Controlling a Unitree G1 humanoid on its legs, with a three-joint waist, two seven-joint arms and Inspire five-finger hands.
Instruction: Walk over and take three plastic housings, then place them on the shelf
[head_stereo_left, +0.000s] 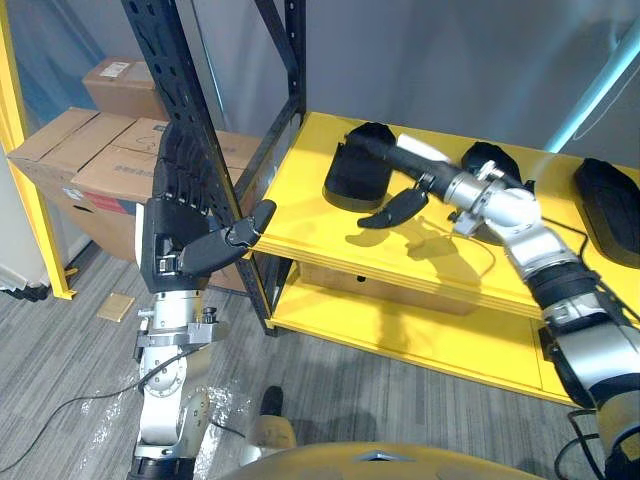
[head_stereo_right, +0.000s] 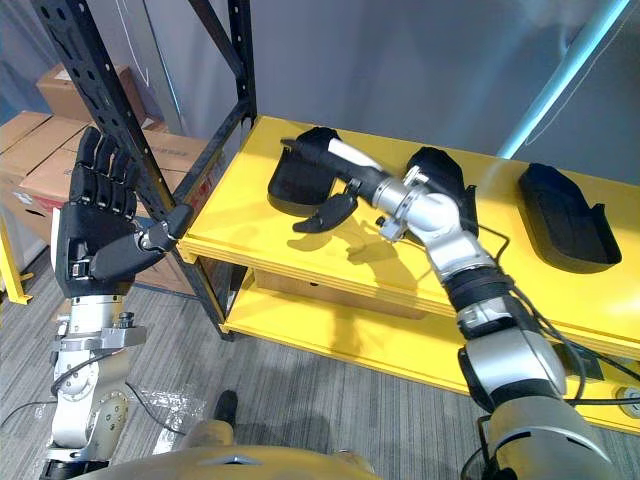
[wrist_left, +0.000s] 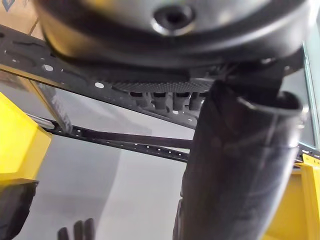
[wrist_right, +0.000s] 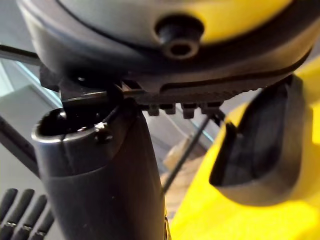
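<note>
Plastic housings, three black ones, sit in a row on the top board of the yellow shelf (head_stereo_left: 300, 212). The left housing (head_stereo_left: 352, 180) is the one that counts now; its long side runs about 12 to 6 o'clock on the board, tipped a little. The middle housing (head_stereo_right: 443, 168) peeks out behind the robot's wrist, and the right housing (head_stereo_right: 565, 215) lies well apart at 3 o'clock.

The right hand (head_stereo_left: 418, 168) is the near one. Its arm comes in from 4 o'clock, so the left housing lies at 10 o'clock from its palm. The fingers (head_stereo_left: 378, 148) look straight and reach over the top of that housing; it is black on black, so I cannot tell if they touch. The thumb (head_stereo_left: 393, 208) sticks out wide toward 7 o'clock, away from the housing, so this hand is spread and grips nothing.

I think the putting down is almost done. Next the hand should slide back along its arm toward 4 o'clock without bumping the middle housing.

The left hand (head_stereo_left: 180, 235) is far off at 9 o'clock by the black rack post (head_stereo_left: 175, 60); it is held up flat with nothing in it.
</note>
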